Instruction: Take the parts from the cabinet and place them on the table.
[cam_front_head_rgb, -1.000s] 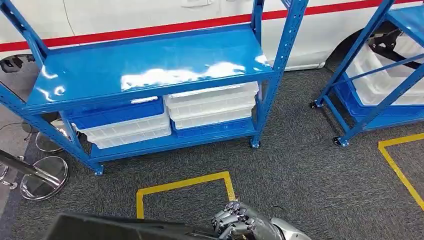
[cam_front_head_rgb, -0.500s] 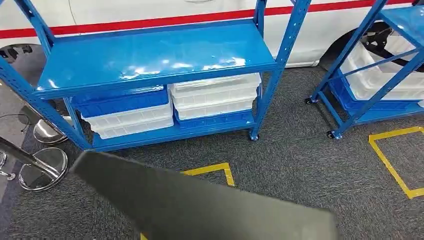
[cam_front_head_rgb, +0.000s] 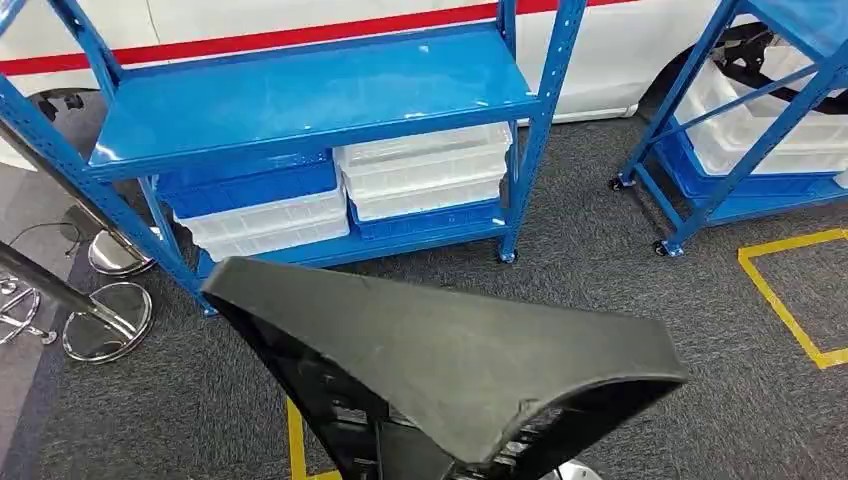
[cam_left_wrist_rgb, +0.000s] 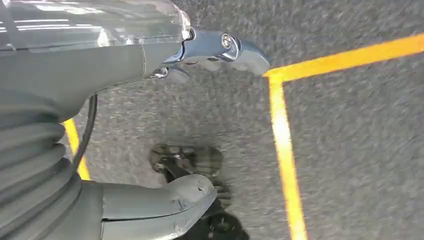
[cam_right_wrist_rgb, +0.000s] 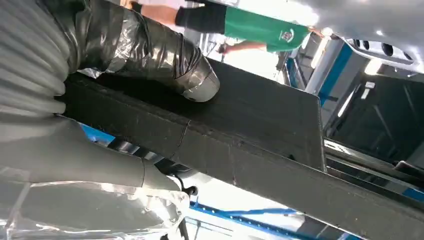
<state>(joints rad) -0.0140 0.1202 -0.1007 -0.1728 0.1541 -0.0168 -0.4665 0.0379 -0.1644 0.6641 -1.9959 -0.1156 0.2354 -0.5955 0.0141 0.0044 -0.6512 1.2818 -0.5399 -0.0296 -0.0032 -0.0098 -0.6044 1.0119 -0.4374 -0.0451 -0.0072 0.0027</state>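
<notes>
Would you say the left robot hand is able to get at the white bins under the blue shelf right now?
Probably not: the left robot hand hangs over the carpet, and the black part lies between the robot and the white bins.

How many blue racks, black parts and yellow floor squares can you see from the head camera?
Blue racks: 2
Black parts: 1
Yellow floor squares: 2
Total: 5
</notes>
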